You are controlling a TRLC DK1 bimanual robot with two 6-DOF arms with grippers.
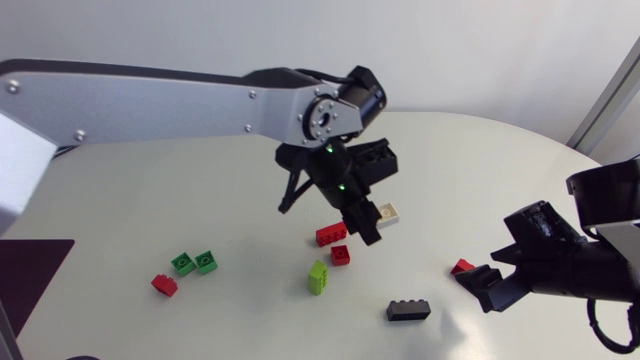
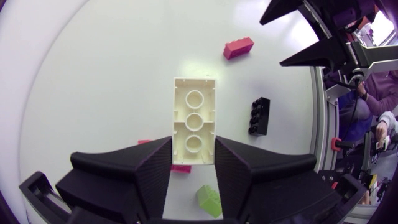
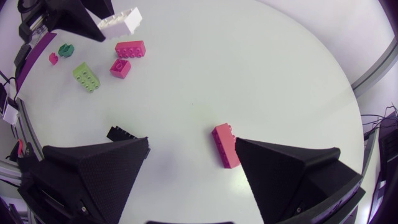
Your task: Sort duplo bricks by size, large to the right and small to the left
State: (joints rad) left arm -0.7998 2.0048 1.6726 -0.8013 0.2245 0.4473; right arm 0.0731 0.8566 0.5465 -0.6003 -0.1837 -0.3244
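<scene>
Clamped from both sides in the left pincer (image 2: 193,167), a cream brick (image 2: 194,118) hangs above mid-surface (image 1: 200,180), over a red pair (image 1: 332,235) and a lime brick (image 1: 318,277). Near the right edge and well apart, the right pincer (image 3: 193,155) gapes wide, a red brick (image 3: 225,146) lying below its fingers. A black brick (image 1: 408,310) sits by the near edge.

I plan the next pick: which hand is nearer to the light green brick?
Left. The left hand, shut on a cream brick, hangs close by the light green brick; the right hand is far off, open near a red brick.
</scene>
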